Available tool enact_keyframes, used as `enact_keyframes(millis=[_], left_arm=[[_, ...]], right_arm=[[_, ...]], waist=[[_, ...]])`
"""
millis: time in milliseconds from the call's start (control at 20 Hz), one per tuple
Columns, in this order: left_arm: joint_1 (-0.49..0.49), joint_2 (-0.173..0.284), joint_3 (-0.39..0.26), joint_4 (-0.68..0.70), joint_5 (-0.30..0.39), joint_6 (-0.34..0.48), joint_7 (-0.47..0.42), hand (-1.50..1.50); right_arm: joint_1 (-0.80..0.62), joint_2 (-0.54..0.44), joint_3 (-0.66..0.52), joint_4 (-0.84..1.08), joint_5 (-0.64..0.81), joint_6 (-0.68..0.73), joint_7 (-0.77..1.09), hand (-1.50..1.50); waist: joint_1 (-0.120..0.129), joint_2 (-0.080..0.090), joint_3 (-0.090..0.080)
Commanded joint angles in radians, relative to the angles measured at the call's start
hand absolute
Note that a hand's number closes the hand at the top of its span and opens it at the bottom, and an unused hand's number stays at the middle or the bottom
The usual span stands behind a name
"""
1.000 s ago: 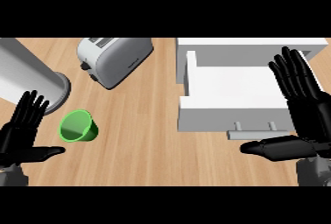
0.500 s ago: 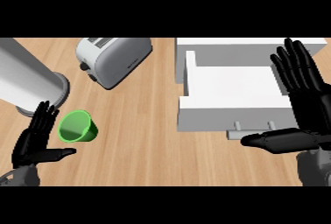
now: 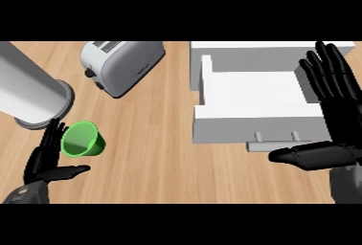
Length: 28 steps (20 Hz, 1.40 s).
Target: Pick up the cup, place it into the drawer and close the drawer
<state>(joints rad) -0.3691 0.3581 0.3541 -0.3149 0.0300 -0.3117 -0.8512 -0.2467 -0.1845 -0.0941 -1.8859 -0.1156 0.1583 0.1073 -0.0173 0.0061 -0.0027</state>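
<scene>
A wooden counter (image 3: 163,158) carries a white open drawer (image 3: 258,107), a large grey metal cylinder (image 3: 32,98) and a silver toaster (image 3: 120,62). The small green cup (image 3: 83,139) stands upright beside the cylinder, just beside the straight-fingered left hand (image 3: 48,160). The right hand (image 3: 329,119) rests flat-fingered by the drawer.

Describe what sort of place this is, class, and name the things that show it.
Most likely a kitchen counter: a light wooden worktop carries a silver two-slot toaster, a white open drawer unit and a small green plastic cup.
</scene>
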Motion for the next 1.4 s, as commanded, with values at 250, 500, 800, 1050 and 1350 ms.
enact_keyframes(millis=[250, 500, 800, 1050, 1350], left_arm=[[-0.04, 0.028, 0.008, 0.139, -0.022, -0.057, -0.146, -1.5], [-0.076, -0.048, -0.01, 0.132, -0.041, 0.01, -0.167, -1.5], [-0.097, -0.039, 0.007, 0.148, -0.033, 0.022, -0.182, -1.5], [-0.08, -0.023, -0.009, 0.166, -0.044, -0.105, -0.177, -1.5], [-0.12, -0.057, -0.016, 0.1, -0.041, -0.12, -0.229, 1.5]], right_arm=[[-0.044, -0.008, 0.0, 0.023, -0.008, 0.013, 0.018, -1.5], [-0.044, 0.028, 0.041, 0.018, 0.041, -0.025, 0.023, -1.5], [-0.012, 0.006, -0.007, -0.007, -0.015, 0.007, 0.014, -1.5], [-0.04, -0.011, -0.017, 0.041, -0.009, 0.019, -0.003, -1.5], [-0.052, -0.04, -0.052, 0.051, -0.046, 0.041, 0.018, -1.5]], waist=[[-0.01, 0.006, -0.003], [-0.01, 0.006, -0.003], [-0.019, 0.006, -0.003], [-0.02, 0.012, -0.004], [-0.014, 0.009, -0.002]])
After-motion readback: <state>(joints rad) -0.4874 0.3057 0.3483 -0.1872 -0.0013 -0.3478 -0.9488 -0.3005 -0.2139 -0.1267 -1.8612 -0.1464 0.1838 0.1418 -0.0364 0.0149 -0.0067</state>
